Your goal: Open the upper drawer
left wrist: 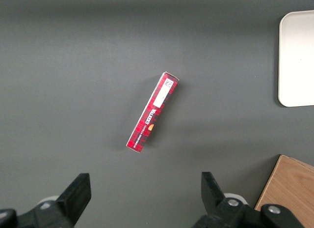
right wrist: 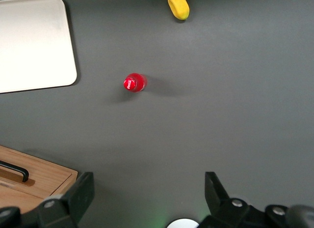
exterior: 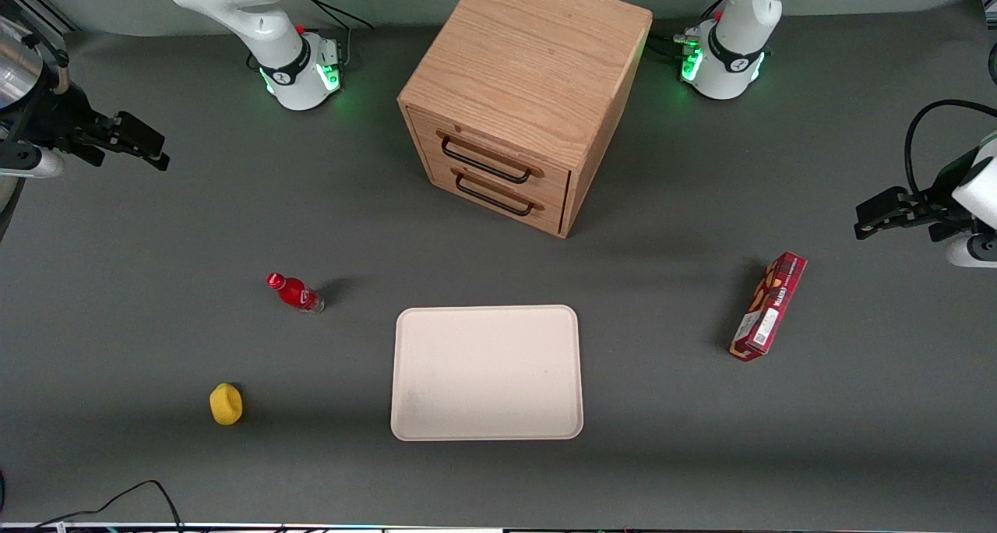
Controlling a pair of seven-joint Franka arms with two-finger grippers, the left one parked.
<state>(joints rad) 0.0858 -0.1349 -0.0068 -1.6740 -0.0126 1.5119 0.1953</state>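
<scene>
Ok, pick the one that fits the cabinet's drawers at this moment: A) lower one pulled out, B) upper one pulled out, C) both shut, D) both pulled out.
C: the upper drawer and the lower drawer both sit flush in the cabinet front, while the hand hangs open over the working arm's end of the table, away from the handles.

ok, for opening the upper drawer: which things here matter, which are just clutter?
Matters:
upper drawer, shut, in the cabinet
hand, open, high at the working arm's end, away from the cabinet

Clutter:
lower drawer
tray
red bottle
yellow object
red box
</scene>
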